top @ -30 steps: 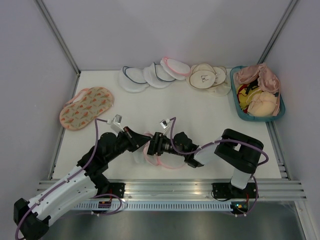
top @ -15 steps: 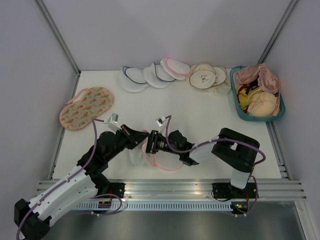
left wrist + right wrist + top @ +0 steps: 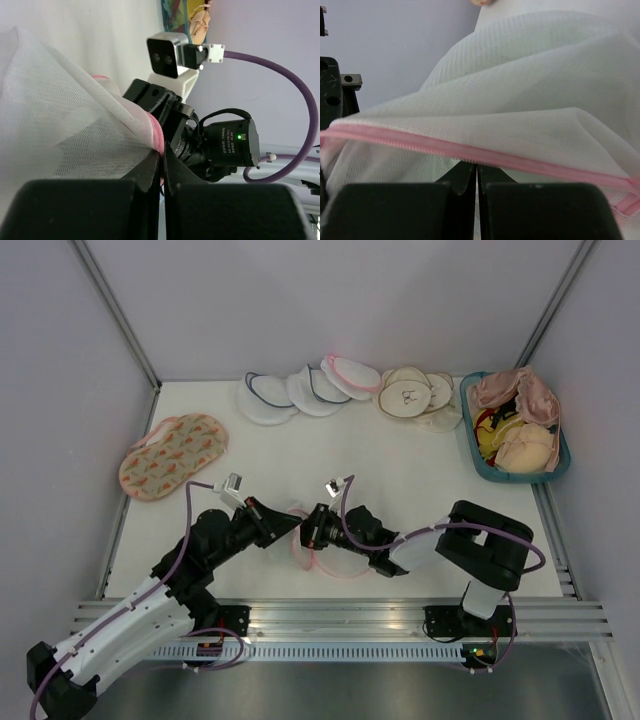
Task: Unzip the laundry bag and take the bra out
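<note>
Robot arms reach in from the near table edge and meet just beyond their bases. Left gripper (image 3: 161, 155), black fingers fully closed, pinches the pink edge of the small, round white mesh laundry bag (image 3: 60, 125). The bag hangs over the white table (image 3: 400, 470) between the two grippers. Right gripper (image 3: 476, 167), facing it, has just snapped closed; a second ago its fingers stood apart. Its tips now meet right under the pink zipper trim (image 3: 470, 150), though I cannot tell whether they caught the pull. If they did, unzipping can begin. No opening shows, and the white bra is not visible, presumably inside. Farther back lie an oval orange floral bag (image 3: 173, 455), white pouches with dark blue trim (image 3: 285, 395) and a teal basket (image 3: 468, 430) of peach bras (image 3: 525, 445).
</note>
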Motion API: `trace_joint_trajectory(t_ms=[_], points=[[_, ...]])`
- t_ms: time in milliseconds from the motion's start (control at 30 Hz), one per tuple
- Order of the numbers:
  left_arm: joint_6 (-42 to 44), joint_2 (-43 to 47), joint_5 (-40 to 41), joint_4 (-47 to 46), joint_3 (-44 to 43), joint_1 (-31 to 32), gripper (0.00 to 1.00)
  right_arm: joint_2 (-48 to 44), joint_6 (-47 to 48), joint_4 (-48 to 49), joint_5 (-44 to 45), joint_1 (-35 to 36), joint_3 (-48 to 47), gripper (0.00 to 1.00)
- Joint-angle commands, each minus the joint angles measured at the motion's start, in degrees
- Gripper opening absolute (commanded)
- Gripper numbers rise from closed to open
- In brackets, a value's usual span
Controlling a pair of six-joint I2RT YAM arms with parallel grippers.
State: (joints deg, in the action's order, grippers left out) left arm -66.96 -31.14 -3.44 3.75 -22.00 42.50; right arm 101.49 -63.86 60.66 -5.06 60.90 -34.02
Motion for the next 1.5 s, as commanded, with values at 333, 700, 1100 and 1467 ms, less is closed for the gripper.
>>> trace_joint_trajectory(t_ms=[333,700,1100,1467], points=[[3.6,0.2,8.2,4.4,-1.6,0.0,0.02,-31.1,14.0,-37.4,15.0,-0.1,4.3,0.00],[2.7,-2.4,5.3,2.1,-3.4,0.0,0.02,-24.8,16.1,-31.4,7.8,-0.2,2.8,0.48],[-0.5,-0.8,3.7,2.1,-1.6,0.0,0.02,0.8,1.0,12.2,-8.8,-0.6,-1.3,0.59],[-2.9,1.1,3.7,1.1,0.6,0.0,0.02,7.7,-4.4,23.5,-10.9,-0.3,-4.2,0.59]])
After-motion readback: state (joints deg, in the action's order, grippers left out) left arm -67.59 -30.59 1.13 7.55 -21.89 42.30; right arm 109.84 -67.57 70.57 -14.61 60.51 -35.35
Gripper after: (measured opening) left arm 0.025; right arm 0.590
